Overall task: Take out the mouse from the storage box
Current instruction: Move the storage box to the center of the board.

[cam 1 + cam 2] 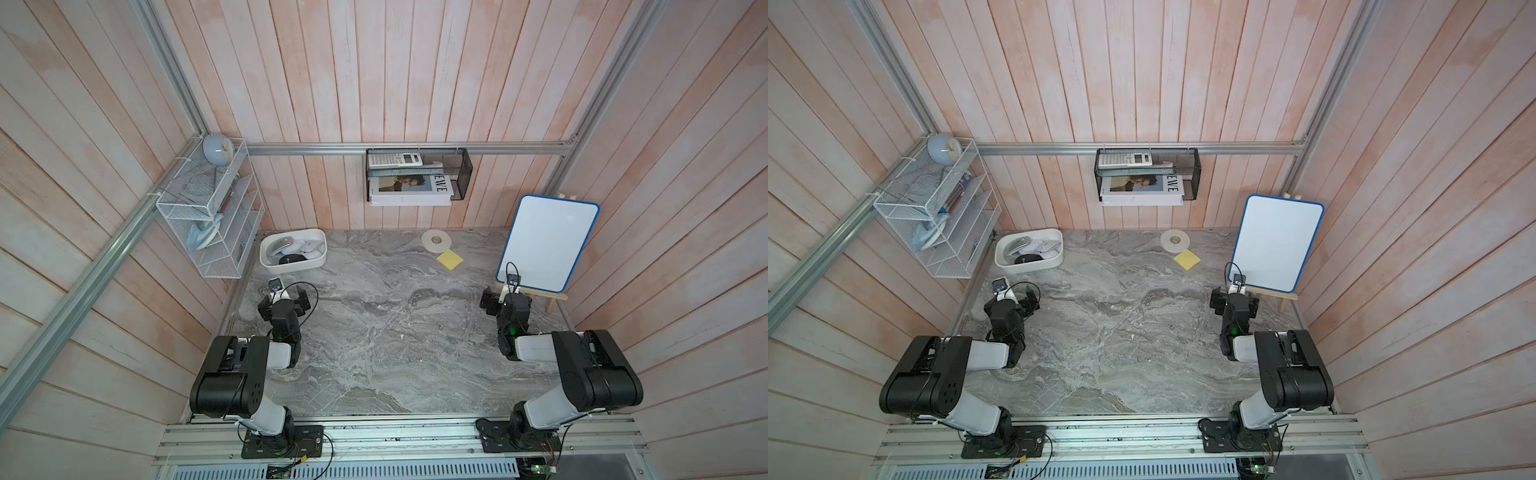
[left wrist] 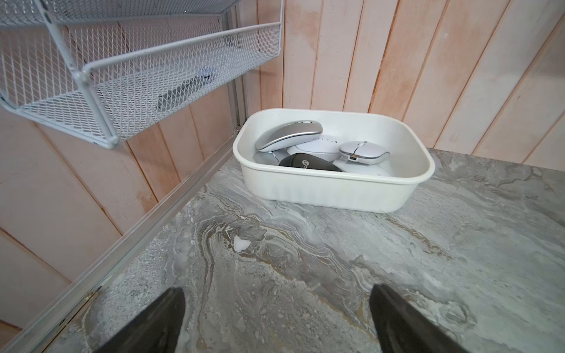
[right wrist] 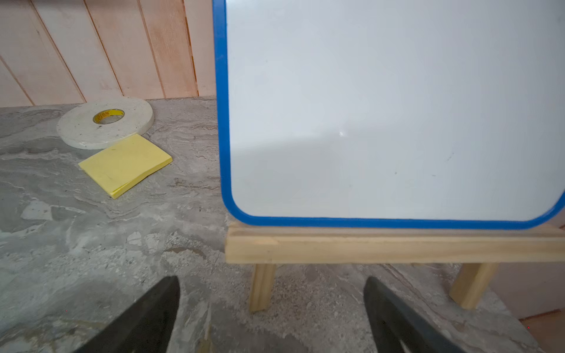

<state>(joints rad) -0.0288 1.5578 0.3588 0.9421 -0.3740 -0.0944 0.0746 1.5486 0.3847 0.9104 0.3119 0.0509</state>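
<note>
I see my left gripper spread wide over the grey marbled surface. Ahead, by the wall, the storage box holds a silver mouse tilted atop white ones, with a black mouse nearest me.

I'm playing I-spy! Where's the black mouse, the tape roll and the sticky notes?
black mouse (image 2: pixel 305 163), left wrist view, its top.
tape roll (image 3: pixel 88 128), right wrist view, flat side.
sticky notes (image 3: pixel 125 162), right wrist view, top sheet.
</note>
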